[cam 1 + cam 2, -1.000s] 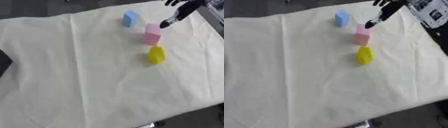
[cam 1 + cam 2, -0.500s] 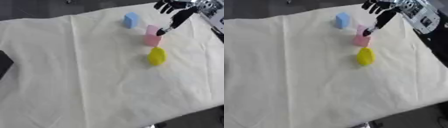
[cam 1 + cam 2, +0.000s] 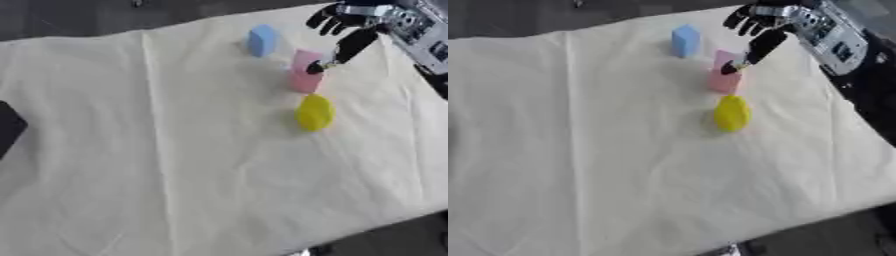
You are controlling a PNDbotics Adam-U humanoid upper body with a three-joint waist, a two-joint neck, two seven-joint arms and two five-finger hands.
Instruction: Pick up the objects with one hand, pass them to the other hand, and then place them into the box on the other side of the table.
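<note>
Just right of the centre of the cloth-covered table (image 3: 131, 165), three small objects sit in a short diagonal row. Pink block (image 3: 304, 71): upright, rectangular, pale pink, middle of the row. Blue block (image 3: 261, 40): light blue, just beyond and left of the pink one, apart from it. Yellow object (image 3: 314, 112): rounded, bright yellow, nearer the camera, just below the pink block with a small gap.

Right hand (image 3: 350, 30) enters from the upper right corner. One long finger points down, its tip over the pink block; whether it actually touches is unclear. The other fingers are spread and loosely bent above, gripping nothing. Nothing lies between hand and block.

The cloth is cream and wrinkled. A dark shape (image 3: 10, 127) is cut off at the left edge, unidentifiable. The forearm runs out of view.
</note>
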